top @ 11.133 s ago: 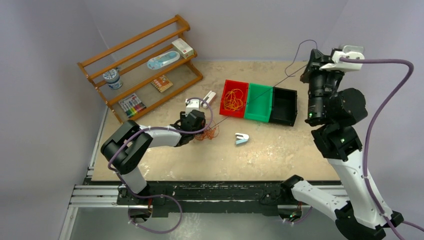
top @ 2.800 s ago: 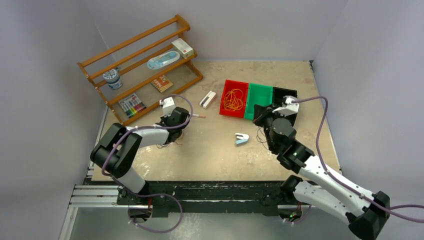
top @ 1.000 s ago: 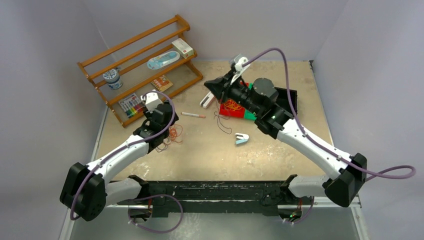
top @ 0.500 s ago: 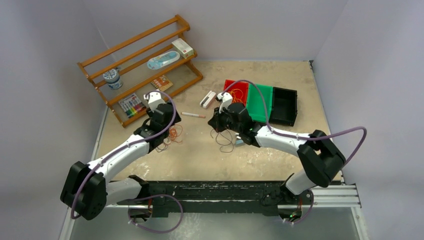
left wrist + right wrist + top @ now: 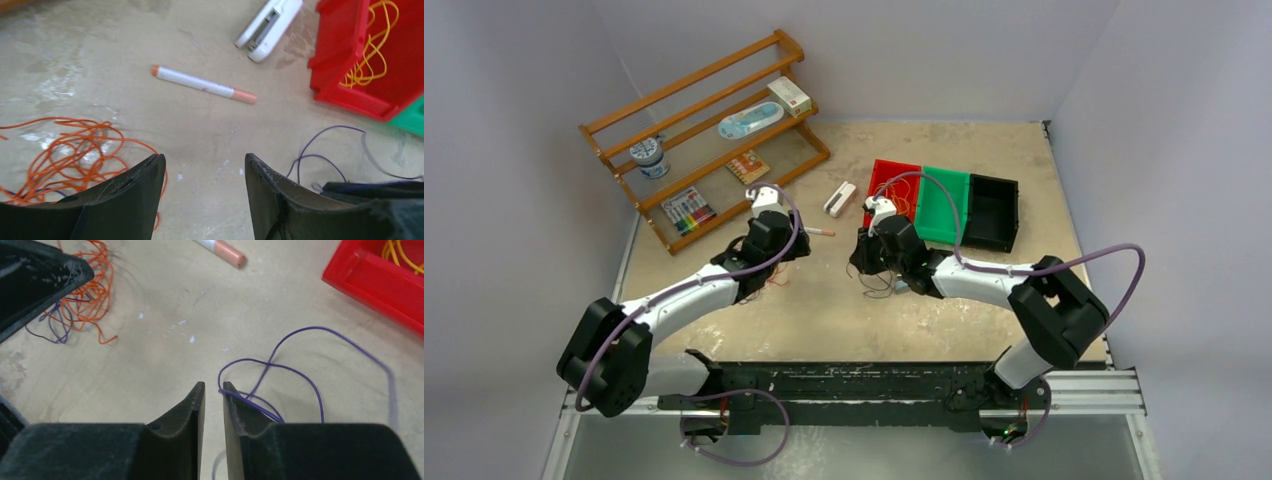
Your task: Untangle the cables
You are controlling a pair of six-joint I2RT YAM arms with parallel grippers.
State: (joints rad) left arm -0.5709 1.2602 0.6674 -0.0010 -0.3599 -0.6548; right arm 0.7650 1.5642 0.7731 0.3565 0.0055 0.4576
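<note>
A loopy orange cable bunch [image 5: 65,150] lies on the table left of my left gripper [image 5: 205,165], which is open and empty above bare table. The bunch also shows in the right wrist view [image 5: 85,300], with a thin purple strand in it. In the top view the left arm hides most of it [image 5: 769,282]. A dark purple cable [image 5: 300,375] lies in loose loops by my right gripper [image 5: 214,386]. Those jaws stand a narrow gap apart, and the cable drapes over the right finger [image 5: 240,405] rather than between them. Yellow-orange cables [image 5: 372,45] lie in the red bin [image 5: 886,172].
A white pen with orange ends [image 5: 202,85] lies ahead of the left gripper [image 5: 792,252], and a white stapler-like object [image 5: 839,198] lies beyond it. A green bin [image 5: 944,205] and a black bin [image 5: 991,212] stand beside the red one. A wooden rack [image 5: 704,130] stands at the back left.
My left gripper has moved up. My right gripper has come down a long way and sits low over the purple cable.
</note>
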